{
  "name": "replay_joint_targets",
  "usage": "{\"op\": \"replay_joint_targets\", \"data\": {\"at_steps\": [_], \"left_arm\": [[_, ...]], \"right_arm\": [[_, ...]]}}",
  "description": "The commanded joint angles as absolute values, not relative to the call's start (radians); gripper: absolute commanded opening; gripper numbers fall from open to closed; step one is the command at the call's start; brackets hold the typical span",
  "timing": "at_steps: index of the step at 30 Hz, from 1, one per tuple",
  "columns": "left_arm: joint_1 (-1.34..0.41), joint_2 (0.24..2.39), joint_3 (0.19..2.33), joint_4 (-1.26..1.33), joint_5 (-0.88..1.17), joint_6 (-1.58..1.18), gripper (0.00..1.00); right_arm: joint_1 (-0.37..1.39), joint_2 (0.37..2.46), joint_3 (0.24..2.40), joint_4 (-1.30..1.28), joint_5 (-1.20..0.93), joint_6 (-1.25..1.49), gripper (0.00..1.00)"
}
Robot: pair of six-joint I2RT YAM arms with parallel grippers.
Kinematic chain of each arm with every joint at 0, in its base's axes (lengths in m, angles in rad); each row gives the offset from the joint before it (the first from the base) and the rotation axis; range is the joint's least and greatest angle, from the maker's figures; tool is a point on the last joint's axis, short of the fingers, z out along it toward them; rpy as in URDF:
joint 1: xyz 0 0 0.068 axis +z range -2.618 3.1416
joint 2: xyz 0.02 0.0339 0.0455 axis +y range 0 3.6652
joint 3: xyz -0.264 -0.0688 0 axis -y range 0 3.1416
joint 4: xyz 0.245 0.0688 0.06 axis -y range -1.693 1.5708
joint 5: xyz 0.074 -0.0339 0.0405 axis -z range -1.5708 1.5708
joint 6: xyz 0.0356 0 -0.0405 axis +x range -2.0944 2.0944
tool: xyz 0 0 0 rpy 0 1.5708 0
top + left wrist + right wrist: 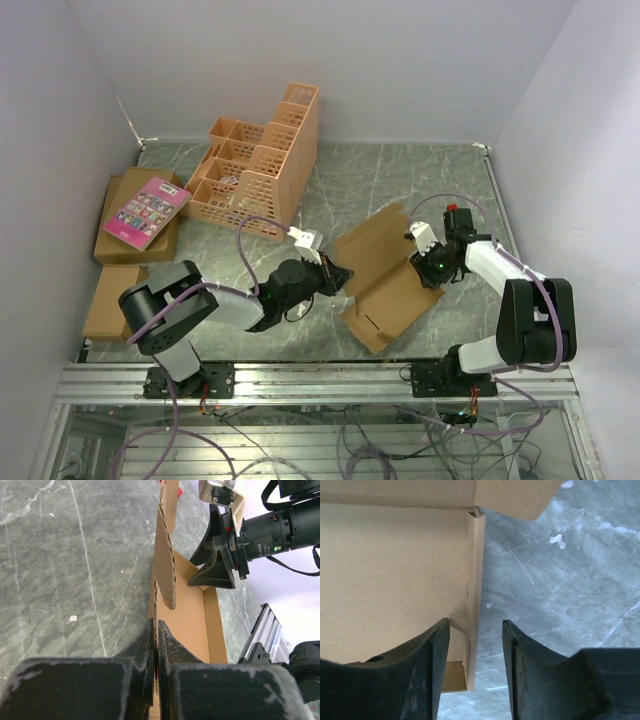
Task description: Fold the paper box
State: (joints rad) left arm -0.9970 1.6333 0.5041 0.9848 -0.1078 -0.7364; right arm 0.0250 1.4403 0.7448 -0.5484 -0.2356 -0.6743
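The paper box (385, 285) is a brown cardboard sheet lying partly folded on the marble table between my two arms, with one flap raised toward the back. My left gripper (338, 277) is at its left edge. In the left wrist view the left gripper (156, 627) is shut on the thin upright cardboard wall (165, 565). My right gripper (420, 262) is at the box's right side. In the right wrist view the right gripper (475, 625) is open, its fingers either side of the end of an upright side wall (476, 570) without pinching it.
An orange lattice crate (262, 165) stands at the back left. A pink book (147, 212) lies on a closed brown carton (125, 245), with another carton (108, 300) in front of it. An aluminium rail (320, 380) runs along the near edge.
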Motion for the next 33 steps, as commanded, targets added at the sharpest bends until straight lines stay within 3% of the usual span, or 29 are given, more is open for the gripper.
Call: {"op": "replay_joint_targets", "data": {"at_steps": [1,8,16,20,25,33], "left_arm": [[-0.999,1.596,0.543,0.989,-0.101,-0.690,0.07],[-0.993,1.571,0.555,0.981,-0.056,-0.581,0.07],[-0.873,1.531,0.656,0.802,0.209,-0.311,0.07],[-0.830,1.511,0.707,0.699,0.295,-0.175,0.07],[-0.787,1.499,0.764,0.581,0.368,-0.051,0.07],[-0.715,1.507,0.789,0.573,0.552,0.033,0.07]], "right_arm": [[0.014,1.402,0.804,-0.615,-0.325,-0.669,0.49],[-0.065,1.411,0.902,-0.708,-0.502,-0.695,0.56],[-0.279,1.395,1.042,-0.782,-0.948,-0.843,0.60],[-0.343,1.339,0.992,-0.619,-1.154,-0.799,0.72],[-0.345,1.330,0.937,-0.389,-1.210,-0.619,0.76],[-0.342,1.392,0.963,-0.496,-1.240,-0.773,0.76]]}}
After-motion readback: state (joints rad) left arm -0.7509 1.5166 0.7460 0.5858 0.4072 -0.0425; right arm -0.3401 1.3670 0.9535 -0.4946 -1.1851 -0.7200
